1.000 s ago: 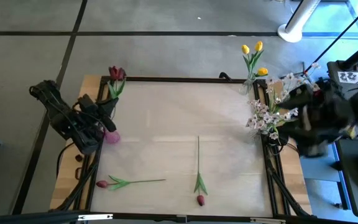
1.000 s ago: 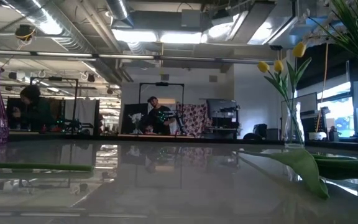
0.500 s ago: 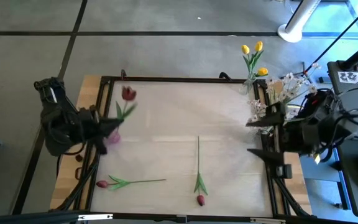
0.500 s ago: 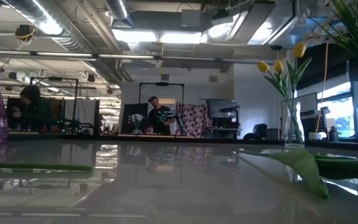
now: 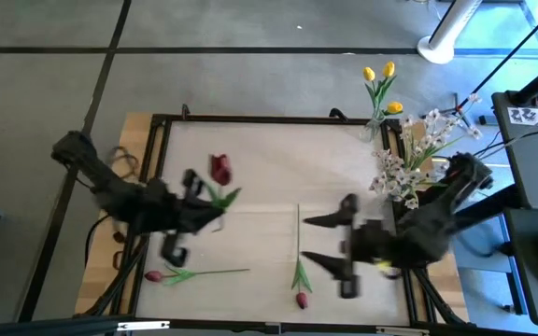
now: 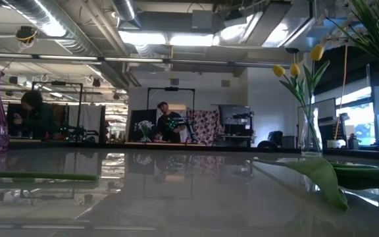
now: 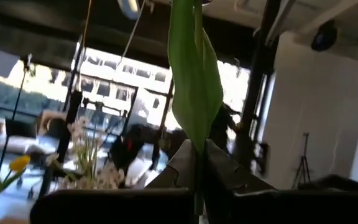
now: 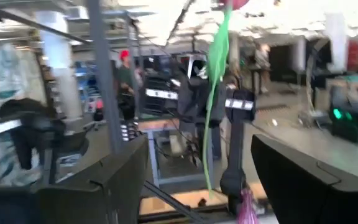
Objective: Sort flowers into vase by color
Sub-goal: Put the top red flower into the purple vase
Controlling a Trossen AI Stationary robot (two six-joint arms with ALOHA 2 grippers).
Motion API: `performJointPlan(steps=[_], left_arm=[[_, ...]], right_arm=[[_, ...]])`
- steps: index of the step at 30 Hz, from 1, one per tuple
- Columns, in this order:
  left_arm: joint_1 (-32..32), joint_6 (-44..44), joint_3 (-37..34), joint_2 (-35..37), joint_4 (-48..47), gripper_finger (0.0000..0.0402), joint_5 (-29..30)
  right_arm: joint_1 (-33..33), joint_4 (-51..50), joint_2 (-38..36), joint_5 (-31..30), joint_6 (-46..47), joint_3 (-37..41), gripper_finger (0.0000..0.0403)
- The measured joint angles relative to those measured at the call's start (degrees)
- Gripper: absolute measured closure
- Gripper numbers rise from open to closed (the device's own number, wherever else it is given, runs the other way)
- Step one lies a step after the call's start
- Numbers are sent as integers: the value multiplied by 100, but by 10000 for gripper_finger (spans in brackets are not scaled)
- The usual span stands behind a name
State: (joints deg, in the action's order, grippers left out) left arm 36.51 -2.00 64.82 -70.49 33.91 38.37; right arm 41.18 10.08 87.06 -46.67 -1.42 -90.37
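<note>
Left gripper (image 5: 192, 201) is clamped on a dark red tulip (image 5: 220, 170), bloom just beyond its fingers. Right gripper (image 5: 323, 240) is spread wide, empty, with a loose tulip stem (image 5: 298, 238) lying on the table far below its fingertips.

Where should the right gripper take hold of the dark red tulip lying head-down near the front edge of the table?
Probably on the bare upper stem of that tulip, from straight above. The stem lies flat and runs straight away from the front edge, while leaves and bloom crowd its lower end. The right gripper hangs open high above the table to the right of it, fingers pointing left.
</note>
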Motion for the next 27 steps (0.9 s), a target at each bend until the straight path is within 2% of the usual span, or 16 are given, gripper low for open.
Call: performJointPlan(steps=[3, 6, 10, 13, 16, 24, 27], left_arm=[[-548, 93, 0, -473, 683, 397, -594], [-872, 375, 0, -828, 1279, 397, -1061], [-1109, 635, 0, -1098, 1597, 397, -1271], [-1219, 829, 0, -1184, 1625, 397, -1356], [-1275, 898, 0, -1186, 1641, 396, -1368], [-1454, 1192, 0, -1216, 1682, 396, -1451], [-1446, 1193, 0, -1212, 1507, 387, -1423]], right_arm=[[-366, -7, 288, -15, 482, 4, 119], [-688, -4, 443, 233, 759, 4, 119], [-972, -2, 522, 869, 1028, 4, 121], [-1128, -14, 539, 879, 1048, 4, 140], [-1275, -24, 543, 1019, 1123, 4, 183], [-1715, -291, 543, 1584, 1538, 4, 335], [-1724, -453, 543, 1625, 1554, 4, 388]])
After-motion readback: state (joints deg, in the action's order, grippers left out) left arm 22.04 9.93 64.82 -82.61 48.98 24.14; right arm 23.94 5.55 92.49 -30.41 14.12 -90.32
